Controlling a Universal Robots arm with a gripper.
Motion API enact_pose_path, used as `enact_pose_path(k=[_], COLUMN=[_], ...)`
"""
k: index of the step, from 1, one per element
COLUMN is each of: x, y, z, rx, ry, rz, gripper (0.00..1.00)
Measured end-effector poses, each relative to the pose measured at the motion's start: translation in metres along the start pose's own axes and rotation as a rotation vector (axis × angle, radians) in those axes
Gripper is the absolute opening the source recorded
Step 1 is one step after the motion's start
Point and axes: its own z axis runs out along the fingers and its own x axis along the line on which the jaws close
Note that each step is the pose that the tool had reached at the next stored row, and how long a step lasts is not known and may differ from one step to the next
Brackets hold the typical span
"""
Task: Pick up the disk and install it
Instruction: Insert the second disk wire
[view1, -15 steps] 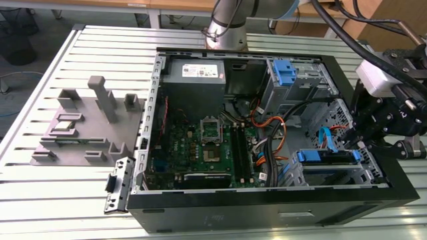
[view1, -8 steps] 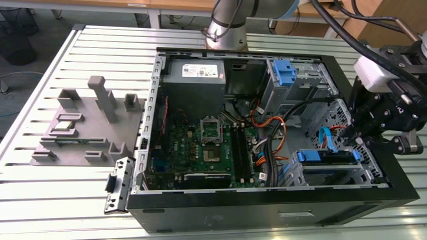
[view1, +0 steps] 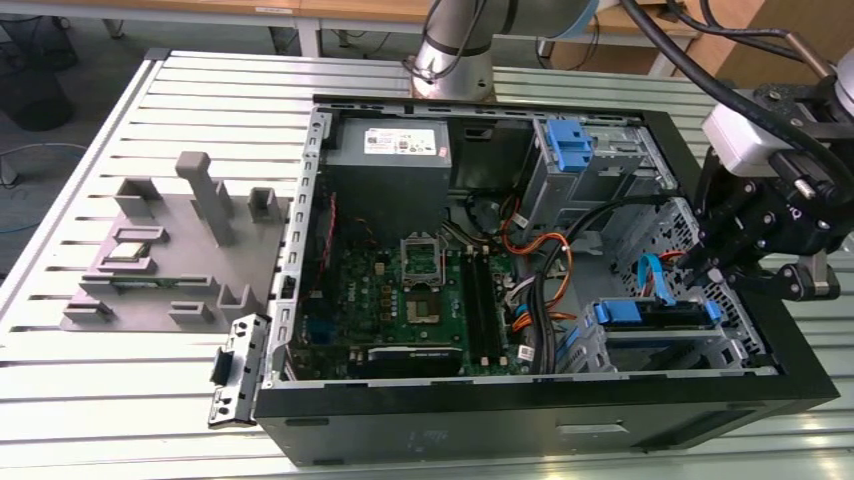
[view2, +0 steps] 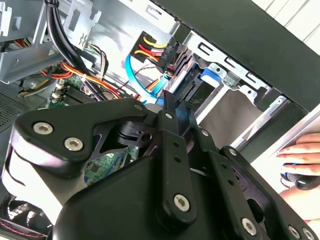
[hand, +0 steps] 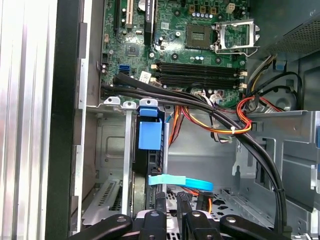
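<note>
The disk (view1: 654, 314) sits edge-up in the drive bay at the case's front corner, on the exterior view's right, with blue rails along its edges. In the first wrist view the disk (hand: 149, 135) shows its blue end tab, and a light blue cable (hand: 181, 182) crosses just past it. My gripper (view1: 698, 272) hovers just above and beside the bay. Its fingers (hand: 159, 206) stand slightly apart with nothing between them. From behind the gripper (view2: 178, 111), the second wrist view has the fingers pointing toward the disk (view2: 199, 91).
The open computer case (view1: 534, 420) lies on a slatted metal table (view1: 134, 400). Bundled black cables (hand: 210, 107) and orange wires run beside the bay. A blue latch (view1: 567, 146) sits in the far drive cage, and a grey fixture (view1: 174, 250) stands on the exterior view's left. A person's hand (view2: 300, 167) rests outside the case.
</note>
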Motion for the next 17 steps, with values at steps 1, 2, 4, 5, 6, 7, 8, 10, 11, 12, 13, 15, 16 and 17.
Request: enact_pose_path(k=[1,2,4,5,6,7,8,10,11,12,13,15,16,17], x=[-0.0002,-0.0002,-0.0003,-0.0003,-0.0004,-0.0006,-0.0006,-0.0009,-0.0011,-0.0011,-0.0011,-0.0011,-0.0011,-0.0012], y=[0.0,0.0,0.0,0.0,0.0,0.0,0.0001,0.0001,0.0,0.0001,0.0,0.0,0.0,-0.0005], z=[0.0,0.0,-0.0005,-0.0006,-0.0022,-0.0035,-0.0035,-0.0034,-0.0034,-0.0034,-0.0033,-0.0033,-0.0033,-0.0034], rx=[0.0,0.0,0.0,0.0,0.0,0.0,0.0,0.0,0.0,0.0,0.0,0.0,0.0,0.0], ry=[0.0001,0.0001,0.0001,0.0,0.0,0.0002,0.0002,-0.0003,-0.0002,-0.0001,-0.0002,-0.0003,-0.0003,-0.0001], rz=[0.0,0.0,0.0,0.0,0.0,0.0,0.0,0.0,0.0,0.0,0.0,0.0,0.0,0.0], gripper=[0.24,0.24,0.24,0.24,0.24,0.24,0.24,0.24,0.24,0.24,0.24,0.24,0.24,0.24])
